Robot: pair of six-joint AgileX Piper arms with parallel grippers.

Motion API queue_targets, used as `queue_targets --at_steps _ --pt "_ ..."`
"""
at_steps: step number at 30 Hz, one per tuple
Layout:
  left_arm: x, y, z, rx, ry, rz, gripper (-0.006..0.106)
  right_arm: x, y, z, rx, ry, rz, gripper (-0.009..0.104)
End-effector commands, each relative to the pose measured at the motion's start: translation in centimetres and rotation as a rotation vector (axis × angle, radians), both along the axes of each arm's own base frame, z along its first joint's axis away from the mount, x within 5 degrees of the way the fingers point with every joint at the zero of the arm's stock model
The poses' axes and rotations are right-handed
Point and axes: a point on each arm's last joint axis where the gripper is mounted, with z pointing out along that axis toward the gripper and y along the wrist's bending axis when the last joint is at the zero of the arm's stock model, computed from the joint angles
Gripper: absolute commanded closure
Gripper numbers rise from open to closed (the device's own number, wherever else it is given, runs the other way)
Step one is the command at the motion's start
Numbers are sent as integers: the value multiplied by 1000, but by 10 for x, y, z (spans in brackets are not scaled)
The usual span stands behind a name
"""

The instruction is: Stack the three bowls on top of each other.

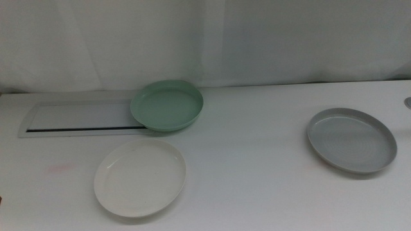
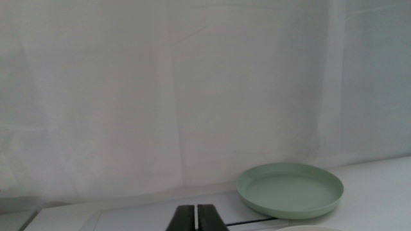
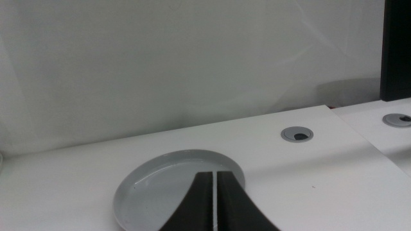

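Observation:
Three bowls lie apart on the white table. The mint green bowl [image 1: 167, 105] sits at the back, overlapping the end of a flat white panel; it also shows in the left wrist view [image 2: 290, 190]. The white bowl [image 1: 140, 178] lies near the front left, and its rim [image 2: 308, 228] just peeks into the left wrist view. The grey bowl [image 1: 350, 139] rests at the right and appears in the right wrist view [image 3: 173, 186]. Neither arm shows in the middle view. My left gripper [image 2: 196, 219] is shut, well back from the green bowl. My right gripper [image 3: 214, 202] is shut, well back from the grey bowl.
A flat white panel [image 1: 77, 119] with a dark slot lies at the back left. A white curtain [image 1: 205, 38] closes off the back. A grey round grommet [image 3: 297, 134] sits in the table beyond the grey bowl, and a dark upright edge [image 3: 397, 48] stands at the far right.

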Motion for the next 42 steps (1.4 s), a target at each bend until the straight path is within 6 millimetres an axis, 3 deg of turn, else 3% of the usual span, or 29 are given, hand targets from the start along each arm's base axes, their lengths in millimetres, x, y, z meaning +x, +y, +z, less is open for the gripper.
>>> queue_targets --at_steps 1,17,20,22,24,28,31,42 --pt "-1 0 -10 -20 -9 2 103 -3 -1 2 -17 -45 -8 98" --pt "-1 0 -9 -61 -19 -1 103 -3 0 4 8 -67 -3 97" --pt "-1 0 -9 -89 -20 -2 100 -3 0 4 13 -73 -4 92" --pt "-1 0 -9 -93 -17 -2 93 -3 0 4 16 -73 -4 82" --pt "-1 0 -10 -93 -15 -2 80 -3 0 4 16 -75 -4 65" --pt "-1 0 -10 -106 -11 -2 41 -3 0 6 16 -91 -5 20" --pt "-1 0 -10 -126 -10 -3 7 -3 0 7 20 -108 -6 -5" --pt "-2 0 -3 -194 -49 -10 8 -3 0 8 20 -111 -6 -8"
